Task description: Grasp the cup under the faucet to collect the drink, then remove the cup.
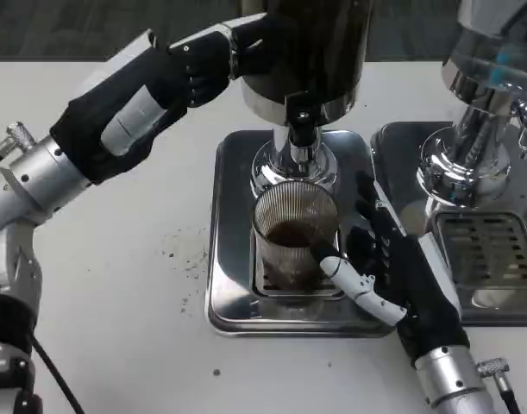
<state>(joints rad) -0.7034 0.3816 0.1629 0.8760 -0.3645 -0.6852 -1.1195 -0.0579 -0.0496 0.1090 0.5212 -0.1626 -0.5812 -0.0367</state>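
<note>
Right hand [379, 267] is beside upright cup [293, 237] under faucet [299, 142].

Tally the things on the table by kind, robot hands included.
Drink dispensers: 2
Drip trays: 2
Cups: 1
Robot hands: 2, left robot hand, right robot hand
Total: 7

Your left hand [203, 65] is raised, fingers open; your right hand [379, 267] is low, fingers extended forward.
</note>
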